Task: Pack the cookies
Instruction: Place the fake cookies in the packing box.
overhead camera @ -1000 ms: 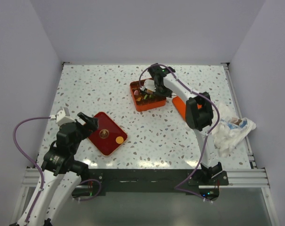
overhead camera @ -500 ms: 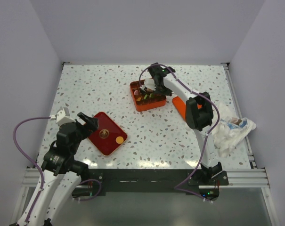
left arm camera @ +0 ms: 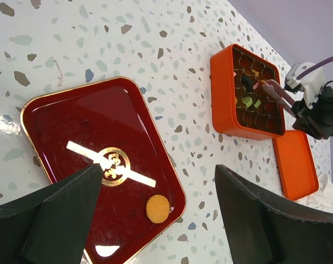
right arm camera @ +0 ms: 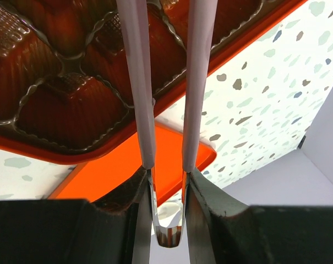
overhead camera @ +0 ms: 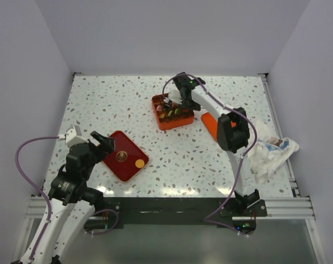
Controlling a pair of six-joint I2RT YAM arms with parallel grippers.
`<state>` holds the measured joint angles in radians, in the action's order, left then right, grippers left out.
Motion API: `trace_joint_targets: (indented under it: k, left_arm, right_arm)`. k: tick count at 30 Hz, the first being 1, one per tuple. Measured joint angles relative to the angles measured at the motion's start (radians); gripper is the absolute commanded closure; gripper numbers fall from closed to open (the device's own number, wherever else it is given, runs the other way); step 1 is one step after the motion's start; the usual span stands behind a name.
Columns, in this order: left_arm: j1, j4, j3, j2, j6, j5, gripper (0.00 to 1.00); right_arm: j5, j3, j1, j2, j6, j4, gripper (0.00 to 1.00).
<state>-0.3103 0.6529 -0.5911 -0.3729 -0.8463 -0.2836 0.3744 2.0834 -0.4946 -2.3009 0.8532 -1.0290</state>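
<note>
right gripper (left arm camera: 267, 87) narrow over the orange box (left arm camera: 224, 93), tips hidden; cannot tell if it holds a cookie. cookies (left arm camera: 246, 102) sit in cups (right arm camera: 67, 110) beneath it. centre on an empty one, then part your fingers slowly. one orange cookie (left arm camera: 157, 208) lies on the red tray (left arm camera: 72, 132) beneath the wide left gripper (overhead camera: 103, 140).

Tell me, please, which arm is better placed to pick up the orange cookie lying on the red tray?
Left. The left tool, open, hangs at the edge of the red tray, close to the orange cookie, whereas the right tool is far off, reaching into the orange box.
</note>
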Motion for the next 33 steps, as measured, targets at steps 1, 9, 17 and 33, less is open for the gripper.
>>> trace_joint_targets:
  k: [1, 9, 17, 33]
  left_arm:
    - [0.0, 0.0, 0.0, 0.0, 0.0, 0.0, 0.12]
    - [0.0, 0.0, 0.0, 0.0, 0.0, 0.0, 0.12]
    - [0.0, 0.0, 0.0, 0.0, 0.0, 0.0, 0.12]
    - [0.0, -0.001, 0.0, -0.002, 0.0, 0.004, 0.12]
  right_arm:
    - [-0.001, 0.0, 0.0, 0.002, -0.001, 0.001, 0.92]
    - [-0.024, 0.0, 0.008, 0.036, -0.016, 0.002, 1.0]
    - [-0.053, 0.0, 0.027, 0.046, -0.049, -0.013, 0.98]
    - [-0.076, -0.061, 0.034, 0.079, 0.038, -0.024, 0.74]
